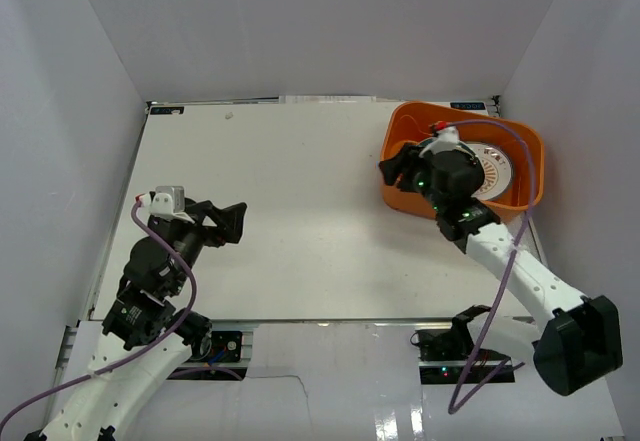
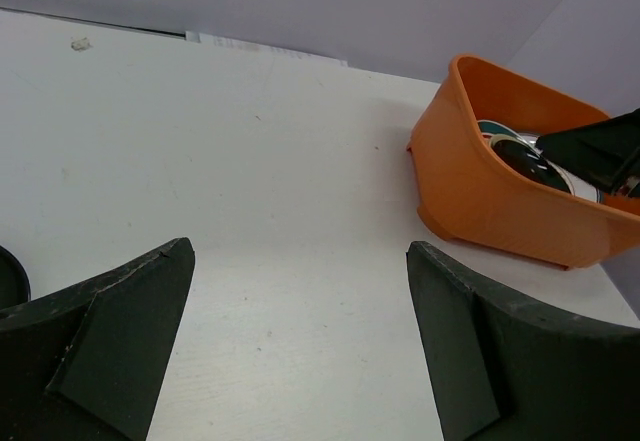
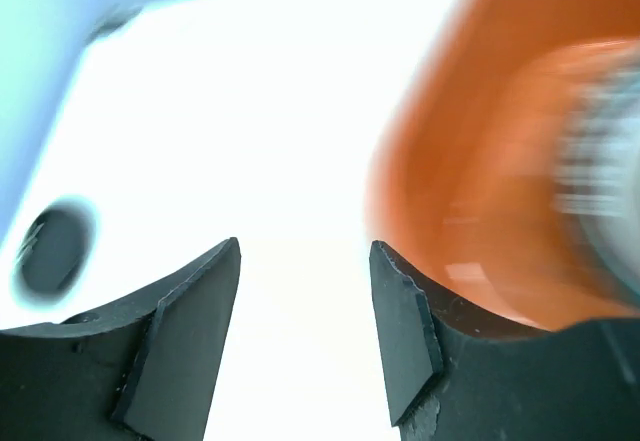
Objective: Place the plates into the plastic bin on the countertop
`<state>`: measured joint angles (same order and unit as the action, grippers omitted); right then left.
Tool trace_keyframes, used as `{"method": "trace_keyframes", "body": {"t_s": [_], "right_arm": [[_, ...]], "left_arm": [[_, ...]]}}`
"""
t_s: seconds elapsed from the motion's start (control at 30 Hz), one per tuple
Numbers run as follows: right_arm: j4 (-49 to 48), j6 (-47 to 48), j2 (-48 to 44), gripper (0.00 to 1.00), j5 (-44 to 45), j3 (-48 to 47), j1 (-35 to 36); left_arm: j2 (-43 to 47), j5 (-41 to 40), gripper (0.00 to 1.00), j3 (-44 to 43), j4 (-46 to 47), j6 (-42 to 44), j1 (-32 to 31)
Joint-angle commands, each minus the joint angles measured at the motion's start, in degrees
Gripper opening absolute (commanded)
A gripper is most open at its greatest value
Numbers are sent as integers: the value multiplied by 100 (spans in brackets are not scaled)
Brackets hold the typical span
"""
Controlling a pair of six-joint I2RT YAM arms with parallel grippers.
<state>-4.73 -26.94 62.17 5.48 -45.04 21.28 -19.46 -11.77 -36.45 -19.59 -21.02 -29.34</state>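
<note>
"At two o'clock, what is the orange plastic bin (image 1: 533, 166) holding?"
"A patterned plate (image 1: 497, 169). Right gripper (image 1: 396, 168) and left gripper (image 1: 232, 219) are both gaping, empty. The right one is crowding the bin; swinging out risks shoving it."

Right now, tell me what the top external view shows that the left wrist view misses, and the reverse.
Only the top external view: both arms in full, the right arm reaching over the bin, and a plate with an orange-brown pattern lying inside it. Only the left wrist view: the left jaws close up, standing open with nothing between them, and a green-edged plate rim in the bin. Both share the orange plastic bin and the white countertop.
</note>
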Motion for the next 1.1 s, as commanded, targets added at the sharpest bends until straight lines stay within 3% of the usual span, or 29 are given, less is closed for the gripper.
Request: {"method": "trace_keyframes", "body": {"t_s": [0.0, 0.17, 0.27, 0.4, 0.53, 1.07], "right_arm": [[-730, -232, 531, 61, 252, -198, 1305], [-1222, -461, 2779, 61, -62, -1512, 2879], [-1381, -645, 4107, 61, -256, -2331, 3346], [-1057, -865, 6020, 60, -450, -4453, 3708], [-556, -1251, 7279, 60, -784, -5942, 3822], [-793, -2764, 9286, 48, -1602, -7896, 3954]], "left_arm": [[21, -377, 98, -389, 0, 54, 34], [109, -537, 98, -846, 140, 62, 43], [127, -563, 98, -847, 193, 97, 43], [241, -625, 98, -645, 123, 107, 51], [408, -748, 98, -416, 70, 141, 43], [487, -581, 98, 59, 237, 54, 122]]}}
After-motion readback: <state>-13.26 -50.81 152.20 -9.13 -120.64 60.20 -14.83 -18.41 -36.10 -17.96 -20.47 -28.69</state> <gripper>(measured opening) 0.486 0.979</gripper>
